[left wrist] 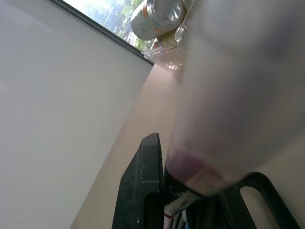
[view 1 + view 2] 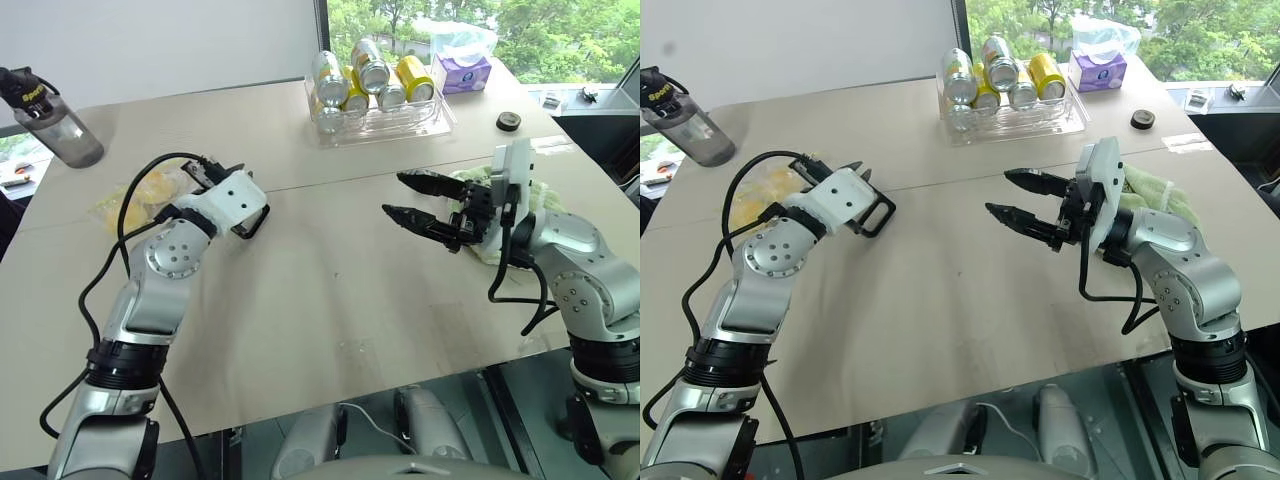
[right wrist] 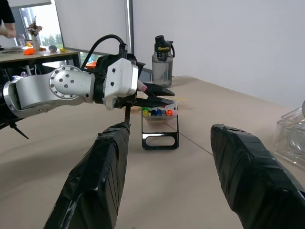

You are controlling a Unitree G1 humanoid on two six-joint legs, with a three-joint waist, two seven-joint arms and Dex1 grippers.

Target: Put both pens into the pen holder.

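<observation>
Nearest the head camera, the left gripper (image 2: 862, 178) with its white housing is held level over the beige tabletop (image 2: 940, 300), its two black fingers pinched shut on a slim whitish pen with a pink-purple end (image 3: 142, 88). That pen is carried directly above the small black open-frame pen holder (image 3: 160, 129), which stands on the tabletop with a row of bright marker tips showing across its top and its rectangular loop end toward the right arm. Such a placement suggests that the pen is being lined up for insertion, so the grip is kept tight. The right gripper (image 2: 412, 200) is held apart to the other side, pointing across toward the holder, its black fingers (image 3: 97, 186) spread partly open with nothing between them; it is probably kept clear so the left arm has room. Whether the second, blue-ended pen already sits in the holder cannot be told. A clear tray of drink cans (image 2: 375, 110) and a dark water bottle (image 2: 50, 120) stand well away at the far edge.
</observation>
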